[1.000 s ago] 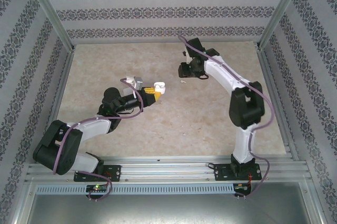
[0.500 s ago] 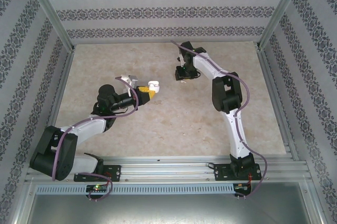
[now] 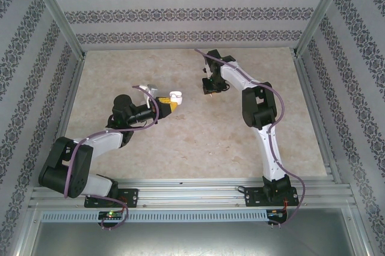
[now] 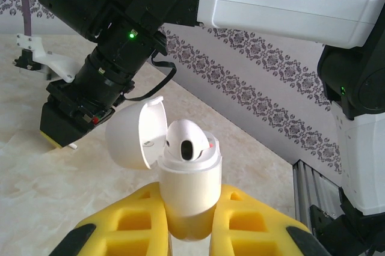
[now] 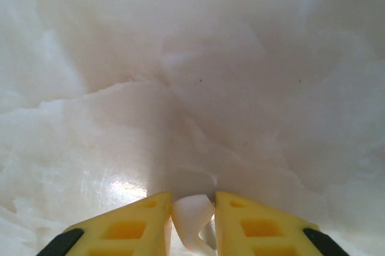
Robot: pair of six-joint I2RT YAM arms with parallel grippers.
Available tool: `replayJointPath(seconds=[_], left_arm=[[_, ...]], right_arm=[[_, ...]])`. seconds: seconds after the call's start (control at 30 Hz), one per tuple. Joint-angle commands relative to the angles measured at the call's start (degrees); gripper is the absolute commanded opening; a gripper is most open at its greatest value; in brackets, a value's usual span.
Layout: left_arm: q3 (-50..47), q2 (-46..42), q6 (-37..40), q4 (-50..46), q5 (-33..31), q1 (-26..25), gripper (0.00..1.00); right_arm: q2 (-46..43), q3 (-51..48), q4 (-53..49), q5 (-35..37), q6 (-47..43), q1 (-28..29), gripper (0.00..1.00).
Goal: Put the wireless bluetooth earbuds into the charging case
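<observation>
My left gripper is shut on the white charging case, which it holds upright above the table. The case's lid is swung open to the left, and one white earbud sits in the case. From above, the case is left of centre at the tip of the left gripper. My right gripper points down at the table with its yellow fingers pressed against both sides of a small white earbud. From above, the right gripper is just right of the case.
The marble-look tabletop is ringed by patterned walls and aluminium posts. The right arm's black wrist reaches down beyond the case. A rail runs along the near edge.
The right arm swung in, brought its gripper down to the table and closed the fingers round the earbud. The left arm shifted slightly with the case.
</observation>
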Motion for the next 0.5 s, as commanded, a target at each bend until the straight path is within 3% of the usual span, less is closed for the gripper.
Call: replayJointPath(seconds=[0.0, 0.17, 0.47], left_arm=[[-0.1, -1.1, -1.2, 3.8, 1.1, 0.6, 0.0], [-1.1, -2.7, -1.6, 3.4, 0.8, 0.6, 0.0], [-3.4, -5.5, -3.0, 3.5, 0.4, 0.6, 0.0]], right_arm=[[-1.8, -3.2, -1.8, -0.4, -0.1, 1.2, 0.22], [-4.4, -7.2, -0.5, -0.5, 1.2, 2.1, 0.14], [-14.9, -23.7, 6.1, -1.0, 8.2, 4.4, 0.14]])
